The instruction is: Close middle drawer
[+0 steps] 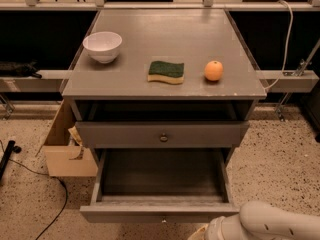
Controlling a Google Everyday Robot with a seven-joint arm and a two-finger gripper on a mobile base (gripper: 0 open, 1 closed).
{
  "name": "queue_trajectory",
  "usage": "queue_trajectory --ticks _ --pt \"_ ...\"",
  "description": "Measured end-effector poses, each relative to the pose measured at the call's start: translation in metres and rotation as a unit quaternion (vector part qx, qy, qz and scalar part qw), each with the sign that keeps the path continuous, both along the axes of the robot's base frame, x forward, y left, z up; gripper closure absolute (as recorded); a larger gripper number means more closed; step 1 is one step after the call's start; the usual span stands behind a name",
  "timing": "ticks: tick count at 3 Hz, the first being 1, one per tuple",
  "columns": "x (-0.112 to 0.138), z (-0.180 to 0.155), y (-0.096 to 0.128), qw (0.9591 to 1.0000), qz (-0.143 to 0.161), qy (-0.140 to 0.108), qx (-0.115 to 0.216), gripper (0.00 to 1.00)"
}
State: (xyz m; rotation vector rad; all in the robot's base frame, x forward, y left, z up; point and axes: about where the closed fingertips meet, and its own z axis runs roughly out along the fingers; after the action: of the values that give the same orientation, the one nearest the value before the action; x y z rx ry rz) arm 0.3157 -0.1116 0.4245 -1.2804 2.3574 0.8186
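Gripper (202,232) sits right at the bottom edge of the camera view, just right of centre, on the end of the white arm (270,223) coming in from the lower right corner. Only a sliver of it shows, so I honestly can't tell if it's open or shut. It's low down, just beside the right part of the middle drawer (150,213) front, and I can't say whether it's touching.

That drawer is pulled well out of the grey cabinet (240,91), its inside looks empty, and its plain front is the lowest thing showing. Above it the upper drawer (125,134) with the round brass knob (163,137) is pushed in.

So I'd call this the approach step: nothing's been pushed yet. The next move probably needs the gripper flat against the front, ideally nearer the middle than the right end so the drawer doesn't skew, then a straight push toward the cabinet until the front lines up with the one above.

On top are a white bowl (102,45), a green and yellow sponge (166,71) and an orange (213,70), all well apart. A cardboard box (65,151) sits on the floor by the cabinet's left side.
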Motion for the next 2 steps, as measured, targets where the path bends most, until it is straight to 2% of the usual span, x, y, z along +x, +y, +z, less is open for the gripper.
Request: queue_trajectory --ticks 1,2 --pt "0.0146 -0.008 0.01 1.0 -0.001 -0.001 -0.004 1.0" --pt "0.0145 -0.0081 0.0101 1.0 -0.001 -0.001 -0.004 1.0"
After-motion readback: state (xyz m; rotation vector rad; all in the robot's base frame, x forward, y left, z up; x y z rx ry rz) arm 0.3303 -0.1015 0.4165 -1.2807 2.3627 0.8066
